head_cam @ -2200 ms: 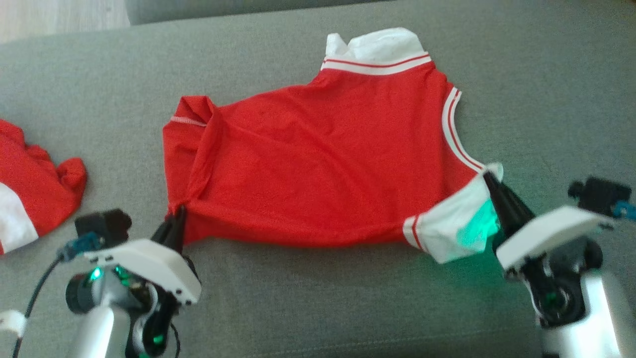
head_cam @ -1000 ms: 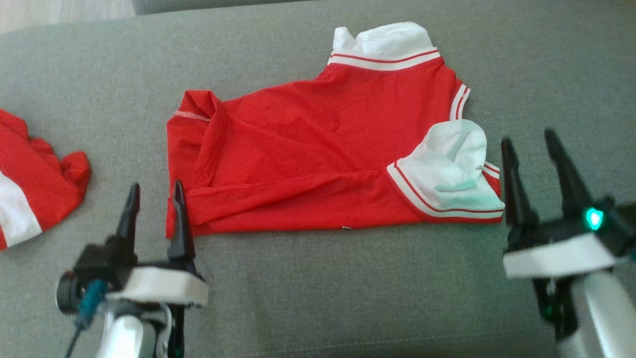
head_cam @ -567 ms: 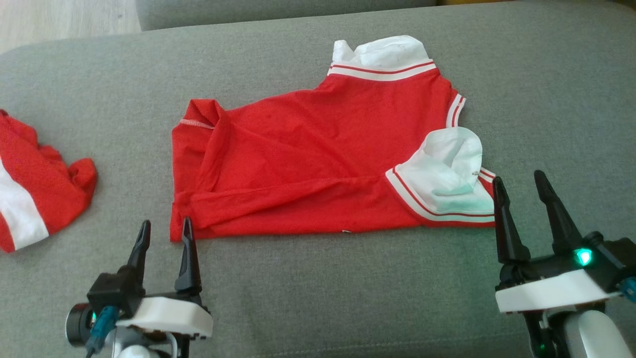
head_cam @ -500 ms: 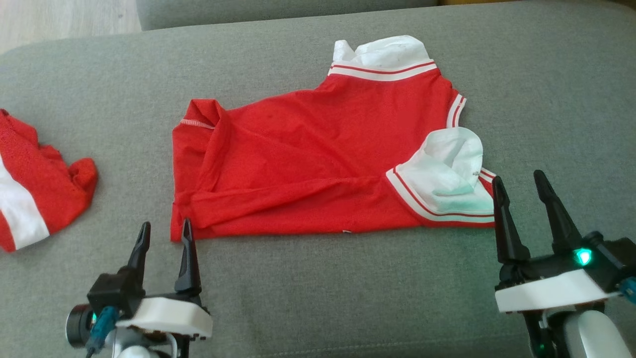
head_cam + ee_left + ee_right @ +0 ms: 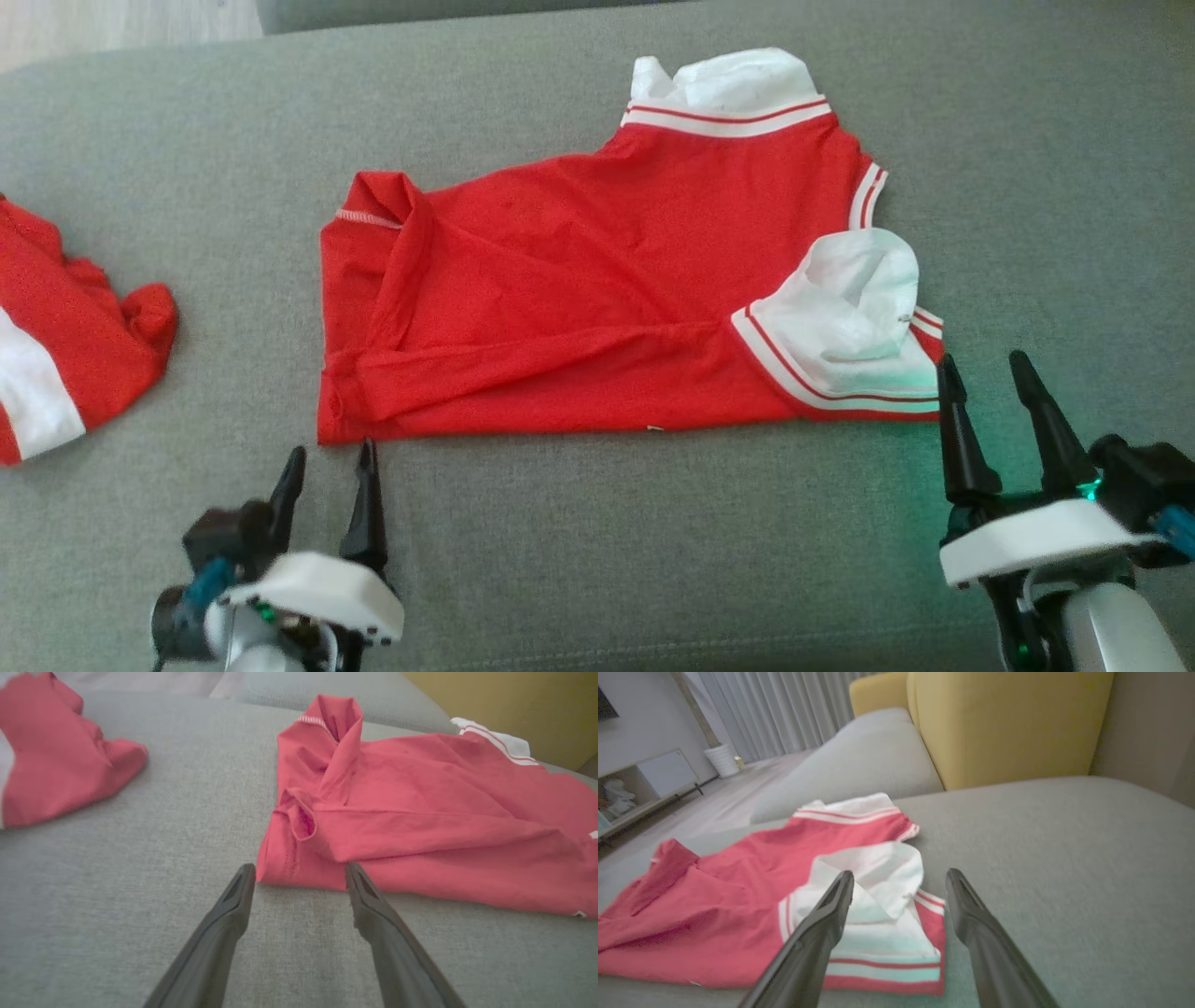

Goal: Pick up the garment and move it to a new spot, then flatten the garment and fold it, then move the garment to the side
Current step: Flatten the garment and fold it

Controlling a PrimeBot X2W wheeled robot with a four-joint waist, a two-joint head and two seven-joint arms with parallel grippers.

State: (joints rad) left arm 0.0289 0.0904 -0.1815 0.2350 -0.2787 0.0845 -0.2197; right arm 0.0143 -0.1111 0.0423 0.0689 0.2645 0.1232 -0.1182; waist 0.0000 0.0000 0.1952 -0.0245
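Around the garment (image 5: 579, 299) the room shows pale curtains (image 5: 784, 709) and a yellow cushion (image 5: 1008, 723) beyond it. Under the garment is a grey sofa seat (image 5: 597, 560), soft and a little rough, so I think the cloth will drag on it. The garment lies in the middle, partly folded. It looks light and limp, best pinched at its near hem corner (image 5: 336, 425) and white sleeve (image 5: 850, 327). Another red cloth (image 5: 65, 345) lies well to its left. The left gripper (image 5: 331, 450) is spread and empty just before that corner. The right gripper (image 5: 982, 358), also spread and empty, is just beside the sleeve.

Two red garments: a spread garment (image 5: 560, 308) and a crumpled garment (image 5: 65, 345). Two grippers: left gripper (image 5: 331, 448), right gripper (image 5: 982, 357). One grey sofa (image 5: 597, 560).
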